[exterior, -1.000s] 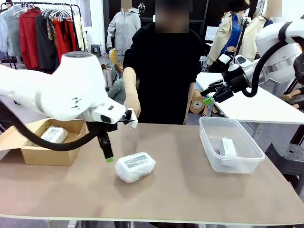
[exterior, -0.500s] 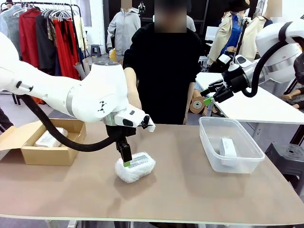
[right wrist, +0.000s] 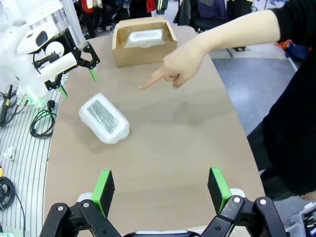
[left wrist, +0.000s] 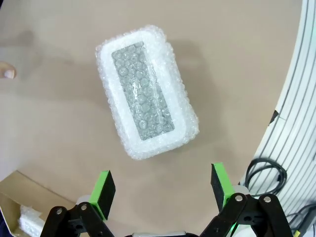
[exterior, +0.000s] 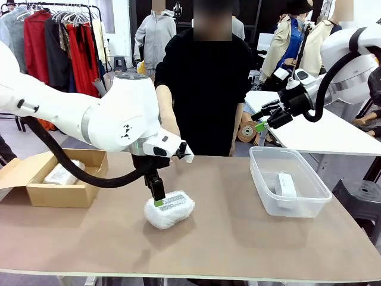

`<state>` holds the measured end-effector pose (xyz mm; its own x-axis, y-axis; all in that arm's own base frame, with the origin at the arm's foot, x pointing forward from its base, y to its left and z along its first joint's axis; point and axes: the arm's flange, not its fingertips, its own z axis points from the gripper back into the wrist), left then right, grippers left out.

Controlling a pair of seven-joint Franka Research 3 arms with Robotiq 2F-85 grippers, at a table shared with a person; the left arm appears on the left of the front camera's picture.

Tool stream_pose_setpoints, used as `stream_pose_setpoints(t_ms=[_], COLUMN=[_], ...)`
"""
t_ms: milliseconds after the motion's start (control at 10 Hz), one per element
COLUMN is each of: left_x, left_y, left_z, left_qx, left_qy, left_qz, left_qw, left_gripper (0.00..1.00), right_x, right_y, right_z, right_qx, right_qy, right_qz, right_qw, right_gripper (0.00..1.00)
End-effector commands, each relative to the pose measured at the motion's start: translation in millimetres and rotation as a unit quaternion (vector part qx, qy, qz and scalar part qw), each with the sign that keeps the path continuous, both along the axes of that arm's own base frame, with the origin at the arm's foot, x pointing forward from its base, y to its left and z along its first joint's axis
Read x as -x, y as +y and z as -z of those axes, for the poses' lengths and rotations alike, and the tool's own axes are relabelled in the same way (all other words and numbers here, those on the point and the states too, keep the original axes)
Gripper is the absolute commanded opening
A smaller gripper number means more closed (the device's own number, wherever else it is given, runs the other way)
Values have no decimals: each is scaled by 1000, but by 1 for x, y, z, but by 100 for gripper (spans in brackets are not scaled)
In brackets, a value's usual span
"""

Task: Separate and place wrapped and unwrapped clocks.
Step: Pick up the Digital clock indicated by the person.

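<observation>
A wrapped clock [exterior: 169,209], a white bubble-wrap bundle with a printed label, lies on the brown table left of centre. My left gripper [exterior: 158,201] hangs just over its left end, open; in the left wrist view its green pads [left wrist: 102,188] stand wide apart, with the bundle [left wrist: 145,94] beyond them and untouched. A second wrapped clock [exterior: 62,173] rests in the cardboard box [exterior: 36,193]. The unwrapped clock [exterior: 286,185], a bare white block, lies in the clear tub [exterior: 262,196]. My right gripper [exterior: 260,123] is held high at the right, open, looking down at the bundle [right wrist: 104,118].
A person stands at the far side; their hand [right wrist: 173,69] points a finger down at the table between the box [right wrist: 118,54] and the bundle. A fingertip [left wrist: 7,73] shows at the left wrist view's edge. Bare table lies between bundle and tub.
My left arm has swung right from beside the box to over the wrapped clock. The right arm has stayed still.
</observation>
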<state>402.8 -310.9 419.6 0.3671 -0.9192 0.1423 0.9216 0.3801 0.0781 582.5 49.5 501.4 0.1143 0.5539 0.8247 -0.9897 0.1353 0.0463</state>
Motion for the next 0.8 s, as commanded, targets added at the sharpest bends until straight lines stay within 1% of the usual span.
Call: stream_pose_setpoints(t_ms=[0, 500, 700], left_x=[-5, -26, -30], left_y=[-15, -34, -39], left_z=[-1, 24, 35], left_qx=[-14, -18, -18], left_qy=[-19, -14, -21], left_qz=[-28, -67, -77], left_qw=[999, 997, 997], left_gripper=[100, 100, 100], right_x=[0, 0, 0], right_y=[0, 0, 0], right_z=[-1, -1, -1], right_qx=[4, 4, 4], right_qy=[-4, -4, -4], right_qz=[-1, -1, -1], right_qw=[1000, 1000, 1000], right_gripper=[100, 100, 100])
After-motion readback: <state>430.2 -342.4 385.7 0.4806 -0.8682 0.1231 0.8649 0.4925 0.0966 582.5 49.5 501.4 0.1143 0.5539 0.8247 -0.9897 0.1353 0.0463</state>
